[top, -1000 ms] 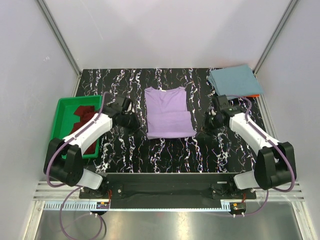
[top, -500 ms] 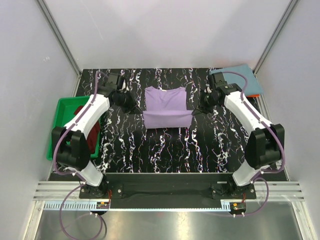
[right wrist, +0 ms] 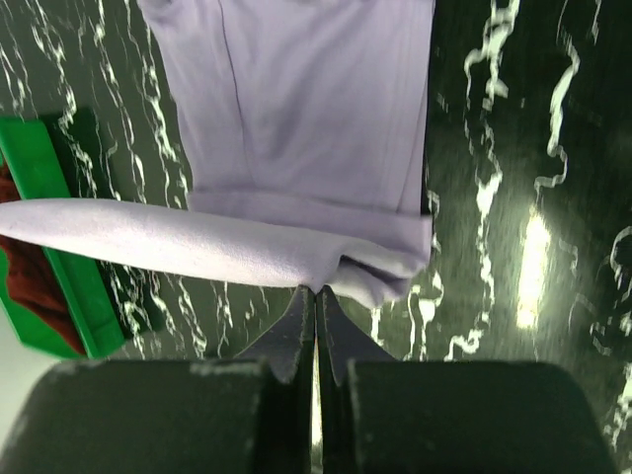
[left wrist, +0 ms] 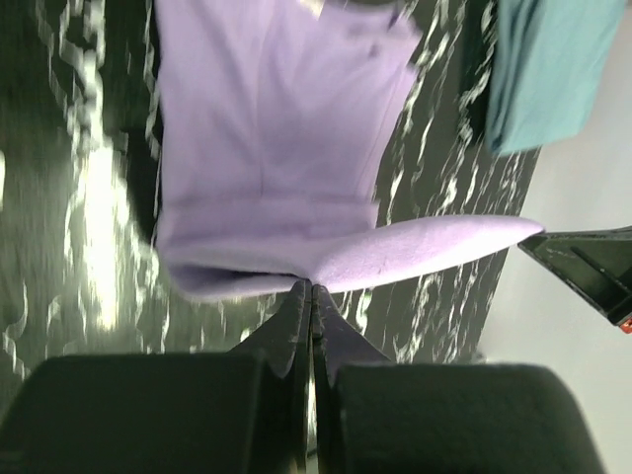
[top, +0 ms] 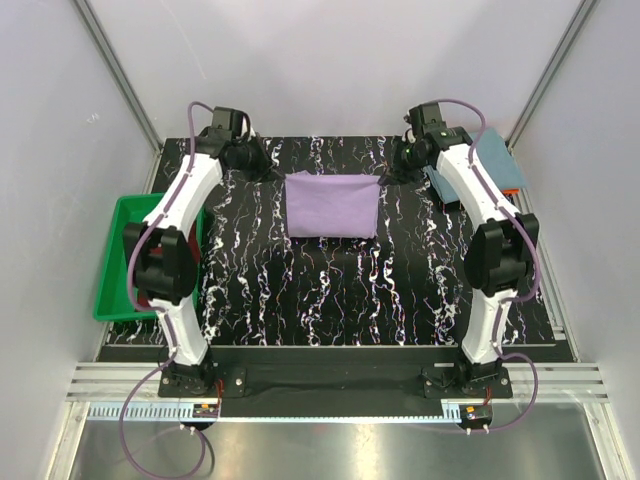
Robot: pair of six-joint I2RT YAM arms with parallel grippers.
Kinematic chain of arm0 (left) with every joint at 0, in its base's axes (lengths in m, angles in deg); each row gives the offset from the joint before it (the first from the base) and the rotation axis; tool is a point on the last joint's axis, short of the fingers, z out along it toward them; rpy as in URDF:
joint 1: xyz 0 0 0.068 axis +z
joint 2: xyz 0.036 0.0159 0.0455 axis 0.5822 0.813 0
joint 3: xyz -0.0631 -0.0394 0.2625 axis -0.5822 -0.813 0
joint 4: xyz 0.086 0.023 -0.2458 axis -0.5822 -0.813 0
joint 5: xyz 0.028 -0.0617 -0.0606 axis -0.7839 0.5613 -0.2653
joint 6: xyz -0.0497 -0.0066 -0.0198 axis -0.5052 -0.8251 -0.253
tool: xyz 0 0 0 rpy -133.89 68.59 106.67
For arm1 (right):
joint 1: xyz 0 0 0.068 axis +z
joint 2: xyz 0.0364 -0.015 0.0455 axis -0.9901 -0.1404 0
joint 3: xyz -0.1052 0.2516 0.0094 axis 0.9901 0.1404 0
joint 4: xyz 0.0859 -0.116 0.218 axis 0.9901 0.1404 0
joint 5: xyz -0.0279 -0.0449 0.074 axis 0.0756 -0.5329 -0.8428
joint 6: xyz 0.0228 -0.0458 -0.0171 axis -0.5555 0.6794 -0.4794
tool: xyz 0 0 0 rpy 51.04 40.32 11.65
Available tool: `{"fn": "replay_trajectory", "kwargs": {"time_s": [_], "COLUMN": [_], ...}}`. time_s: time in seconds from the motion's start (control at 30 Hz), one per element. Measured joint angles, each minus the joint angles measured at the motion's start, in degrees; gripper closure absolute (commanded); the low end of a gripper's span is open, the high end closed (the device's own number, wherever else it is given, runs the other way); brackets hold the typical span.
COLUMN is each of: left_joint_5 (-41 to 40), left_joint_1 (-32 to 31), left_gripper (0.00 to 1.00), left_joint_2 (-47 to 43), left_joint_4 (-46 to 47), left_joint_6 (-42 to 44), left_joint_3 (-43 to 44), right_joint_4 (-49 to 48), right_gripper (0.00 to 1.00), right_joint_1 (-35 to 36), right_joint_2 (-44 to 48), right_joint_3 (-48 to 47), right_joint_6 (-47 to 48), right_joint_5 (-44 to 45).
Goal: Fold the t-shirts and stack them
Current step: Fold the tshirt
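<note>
The lavender t-shirt [top: 332, 205] is being folded in half across the far middle of the table. My left gripper [top: 276, 172] is shut on its far left corner and my right gripper [top: 390, 174] is shut on its far right corner. The left wrist view shows the pinched lavender edge [left wrist: 395, 257] stretched taut above the closed gripper [left wrist: 311, 286]. In the right wrist view the lifted lavender hem [right wrist: 178, 242] runs left from the closed gripper [right wrist: 316, 289]. A teal t-shirt [top: 497, 160] lies folded at the far right corner. A maroon t-shirt [right wrist: 22, 281] sits in the green tray [right wrist: 69, 286].
The green tray [top: 108, 262] stands at the table's left edge, beside the left arm. An orange object [top: 511, 190] peeks out under the teal t-shirt. White walls with metal posts close in the far side.
Both grippers have swept from the near hem to the far edge, carrying the lavender t-shirt's lower half over its upper half. The cloth now shows as a shorter rectangle.
</note>
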Motion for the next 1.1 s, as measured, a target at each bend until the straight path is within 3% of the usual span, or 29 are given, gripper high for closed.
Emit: {"fn": "replay_trajectory", "kwargs": {"time_s": [0.3, 0.6, 1.0, 1.1], "left_joint_5": [2.0, 3.8, 6.5, 6.8], "left_joint_1": [0.7, 2.0, 4.8, 5.0], "left_gripper": [1.00, 1.00, 1.00, 0.89], "left_joint_2": [9.8, 17.7, 31.8, 36.7], "left_joint_4": [11.9, 23.0, 33.2, 37.2], "left_joint_6": [-0.5, -5.1, -10.6, -12.6], "left_joint_3": [5.7, 8.5, 21.6, 25.4], "right_joint_4": [-1.9, -8.5, -14.8, -16.8], "right_gripper": [1.00, 1.00, 0.99, 0.99], "right_joint_1": [-1.9, -3.4, -4.0, -4.3], "right_joint_2": [-8.9, -13.9, -26.4, -29.1], "right_joint_3": [-9.1, -10.1, -22.8, -24.6], "right_joint_6": [0.3, 0.2, -0.4, -1.1], "right_joint_5": [0.3, -1.9, -5.9, -6.0]}}
